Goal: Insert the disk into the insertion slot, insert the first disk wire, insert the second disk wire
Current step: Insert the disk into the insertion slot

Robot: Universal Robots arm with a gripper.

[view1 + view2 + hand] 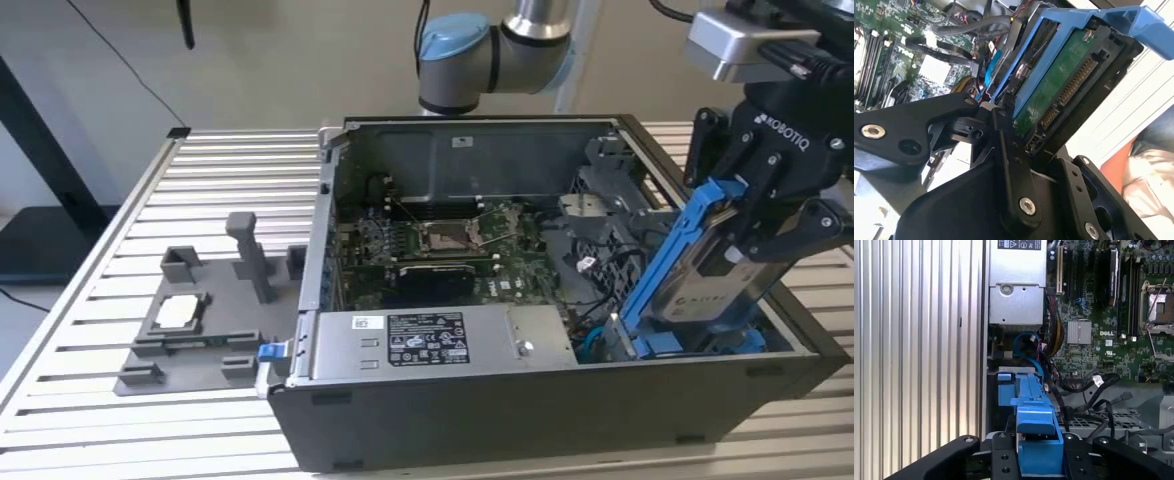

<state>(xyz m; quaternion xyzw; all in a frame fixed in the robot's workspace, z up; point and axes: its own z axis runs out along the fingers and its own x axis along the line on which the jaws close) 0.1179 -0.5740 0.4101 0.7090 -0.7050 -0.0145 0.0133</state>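
Gripper [747,235] jaws are clenching the disk [697,292] across its blue carrier [667,255]. It is hanging tilted, lower end sitting inside the computer case [534,420] at the exterior view's near right. Judged rigid and weighty; the exposed circuit board [1054,95] is looking fragile, so the carrier rails are offering the safest hold.

My silver-grey tubular arm [537,18] wore a pale blue round joint cap [447,45], my black angular gripper [771,235] bore white lettering, and small silver screws [1027,205] studded its matte linkage fingers [1004,150].
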